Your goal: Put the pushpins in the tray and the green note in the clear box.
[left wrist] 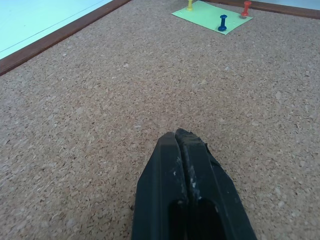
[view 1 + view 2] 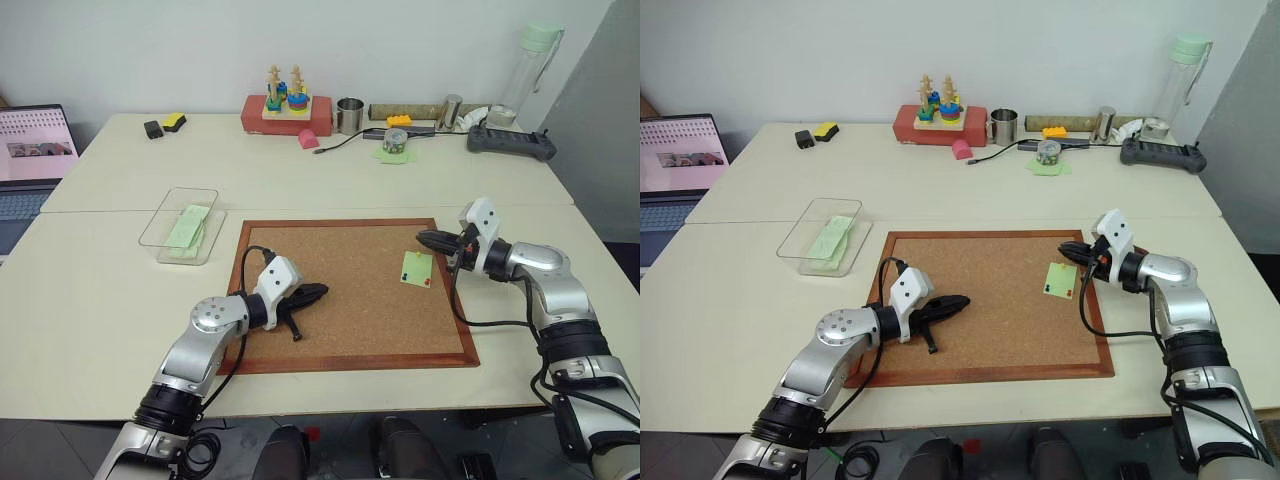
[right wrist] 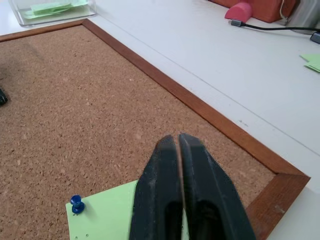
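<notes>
Left hand [image 1: 182,137] view reveals yellow pushpin [image 1: 189,5] on green note [image 1: 212,16].

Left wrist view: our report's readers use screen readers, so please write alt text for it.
The left gripper, shut, hovers over a cork board. Beyond it, a green note is held by yellow, blue and red pushpins.

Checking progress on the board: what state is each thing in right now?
green note: pinned flat on the cork board.
pushpins: standing in the note.
clear box: open, green papers inside.
left gripper: shut, empty.
right gripper: shut above the note.
</notes>
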`<state>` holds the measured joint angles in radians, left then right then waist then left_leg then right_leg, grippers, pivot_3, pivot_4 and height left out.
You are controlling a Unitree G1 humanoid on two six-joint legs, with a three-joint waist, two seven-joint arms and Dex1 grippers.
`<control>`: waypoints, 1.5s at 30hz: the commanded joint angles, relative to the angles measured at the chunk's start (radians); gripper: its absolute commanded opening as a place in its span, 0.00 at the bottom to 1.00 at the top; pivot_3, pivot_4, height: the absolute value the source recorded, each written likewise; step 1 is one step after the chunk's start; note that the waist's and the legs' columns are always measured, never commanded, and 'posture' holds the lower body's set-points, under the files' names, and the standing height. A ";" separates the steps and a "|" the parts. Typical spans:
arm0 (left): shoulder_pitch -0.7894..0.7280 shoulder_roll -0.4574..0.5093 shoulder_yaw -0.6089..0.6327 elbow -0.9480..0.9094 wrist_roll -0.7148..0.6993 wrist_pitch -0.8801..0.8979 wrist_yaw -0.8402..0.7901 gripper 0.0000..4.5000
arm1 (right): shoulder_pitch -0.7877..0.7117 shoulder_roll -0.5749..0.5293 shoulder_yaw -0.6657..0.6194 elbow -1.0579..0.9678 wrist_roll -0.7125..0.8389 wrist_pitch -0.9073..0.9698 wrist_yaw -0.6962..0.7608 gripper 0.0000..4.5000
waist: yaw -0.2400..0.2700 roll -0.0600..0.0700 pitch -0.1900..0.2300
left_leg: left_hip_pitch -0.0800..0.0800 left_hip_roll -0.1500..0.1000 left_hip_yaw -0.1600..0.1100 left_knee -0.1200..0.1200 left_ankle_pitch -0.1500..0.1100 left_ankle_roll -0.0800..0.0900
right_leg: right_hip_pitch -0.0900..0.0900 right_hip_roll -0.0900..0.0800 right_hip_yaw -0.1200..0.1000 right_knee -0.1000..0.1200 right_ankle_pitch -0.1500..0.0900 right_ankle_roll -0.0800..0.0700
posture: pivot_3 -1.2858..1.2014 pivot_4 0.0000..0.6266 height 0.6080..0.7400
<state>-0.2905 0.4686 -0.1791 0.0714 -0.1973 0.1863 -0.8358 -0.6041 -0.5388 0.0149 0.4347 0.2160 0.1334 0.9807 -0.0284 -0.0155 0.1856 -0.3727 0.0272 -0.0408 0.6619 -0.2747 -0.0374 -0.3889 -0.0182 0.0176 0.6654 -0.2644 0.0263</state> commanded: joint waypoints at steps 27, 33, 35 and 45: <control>0.018 0.022 0.012 0.036 0.041 0.011 0.027 0.00 | -0.015 0.030 0.009 0.110 -0.067 -0.099 -0.023 0.02 | -0.001 0.000 0.000 | 0.001 0.000 0.001 0.000 0.000 0.000 | 0.001 0.000 0.001 0.000 0.000 0.000 | 0.52 0.24 1.00; 0.016 0.028 0.005 0.052 0.056 0.015 0.031 0.00 | -0.001 0.025 -0.039 0.009 0.009 -0.031 -0.016 0.02 | -0.001 0.000 0.000 | 0.001 0.000 0.001 -0.001 0.000 0.000 | 0.000 0.000 0.001 0.000 0.000 0.000 | 0.52 0.24 1.00; 0.016 0.029 0.001 0.055 0.059 0.015 0.029 0.00 | 0.002 0.022 -0.058 -0.017 0.033 0.006 -0.017 0.02 | -0.003 0.000 0.000 | 0.002 0.000 0.001 -0.001 0.000 0.000 | 0.001 0.000 0.001 0.000 0.000 0.000 | 0.52 0.24 1.00; 0.024 0.025 -0.014 0.048 0.057 0.020 0.017 0.00 | 0.042 -0.023 -0.134 -0.107 0.089 0.140 -0.074 0.02 | -0.003 0.001 0.000 | 0.003 0.000 0.001 -0.001 0.000 0.000 | 0.001 0.000 0.001 0.000 0.000 0.000 | 0.52 0.24 1.00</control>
<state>-0.2920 0.4759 -0.1794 0.0833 -0.1786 0.1826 -0.8185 -0.5623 -0.5360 -0.0757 0.3685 0.2908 0.2597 0.9324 -0.0317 -0.0150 0.1855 -0.3702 0.0275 -0.0398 0.6606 -0.2746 -0.0373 -0.3876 -0.0179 0.0189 0.6652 -0.2640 0.0261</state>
